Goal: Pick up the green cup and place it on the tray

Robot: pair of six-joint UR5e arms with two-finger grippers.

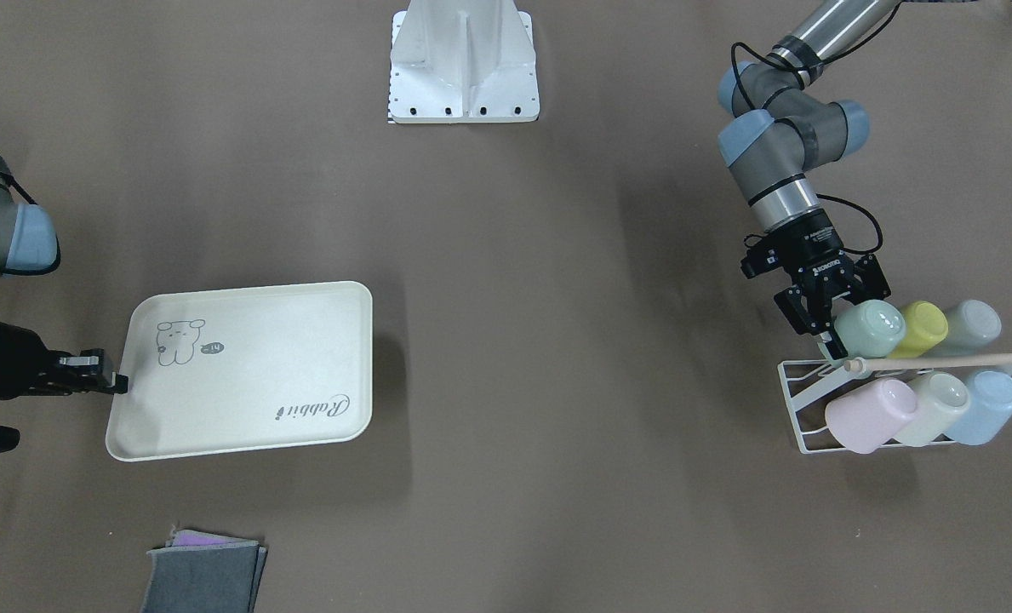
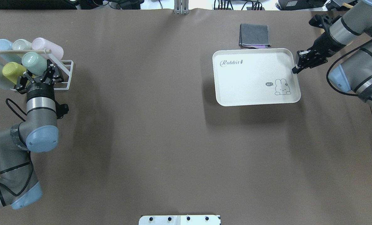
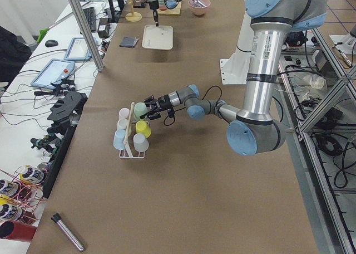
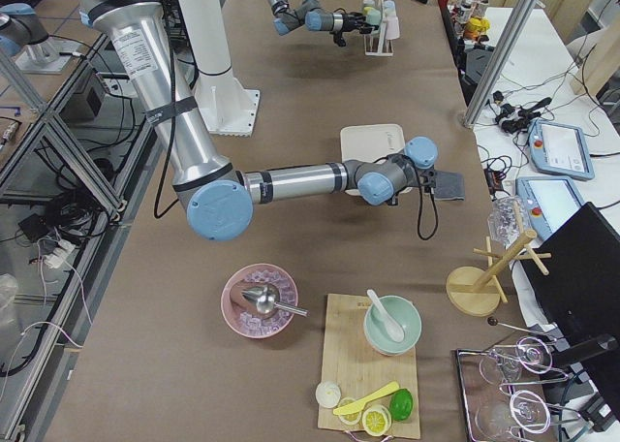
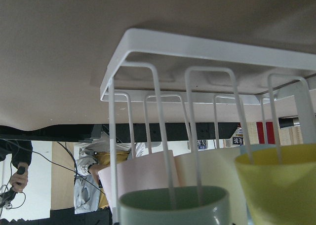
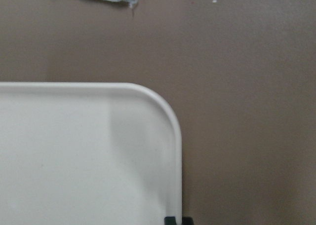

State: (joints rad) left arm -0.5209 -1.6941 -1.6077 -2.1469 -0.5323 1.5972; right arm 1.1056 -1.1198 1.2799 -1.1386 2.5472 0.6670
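Six-cup rack (image 2: 67,67): left end effector (image 2: 38,72) closed on green cup (image 2: 34,62). Right end effector (image 2: 295,69) pinches tray (image 2: 251,84).

On the worktop's (image 2: 148,125) left end, the left tool (image 2: 38,76) grips the green cup (image 2: 34,62), which lies in a white wire rack (image 2: 67,72) among other pastel cups (image 2: 48,48). Far right, the right tool (image 2: 295,69) pinches the tray (image 2: 251,93) by its rim.
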